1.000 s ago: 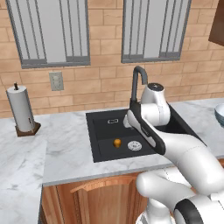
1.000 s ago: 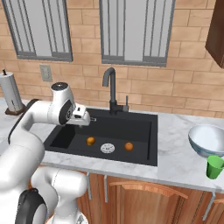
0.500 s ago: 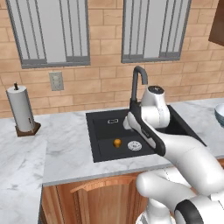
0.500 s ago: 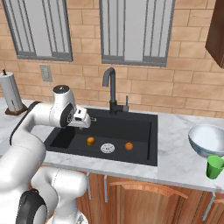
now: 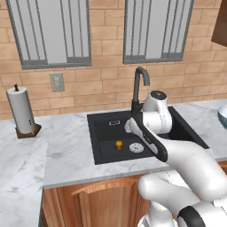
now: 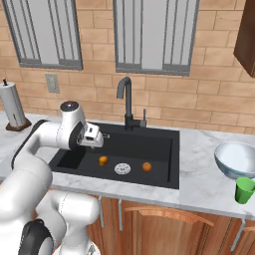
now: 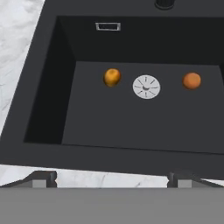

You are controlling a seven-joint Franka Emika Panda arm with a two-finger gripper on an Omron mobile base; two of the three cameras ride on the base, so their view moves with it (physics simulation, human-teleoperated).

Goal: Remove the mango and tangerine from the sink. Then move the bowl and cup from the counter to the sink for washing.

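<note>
Hand: our hand (image 6: 101, 141) is spread fully wide, holding nothing, at the left of the right base frame above the sink (image 6: 167, 175).
Mango: the mango (image 7: 112, 77) lies on the sink floor, upper centre-left of the hand frame, left of the drain (image 7: 146, 86).
Tangerine: the tangerine (image 7: 191, 81) sits right of the drain.
Handling: we judge the mango light, firm and prone to roll; grip across its narrow middle.
Offset: well apart, below us.

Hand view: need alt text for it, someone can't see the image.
Looking down into a black sink with a mango left of the silver drain and a tangerine right of it, none touching. The open gripper hangs over the near rim, holding nothing, white marble counter at left.
</note>
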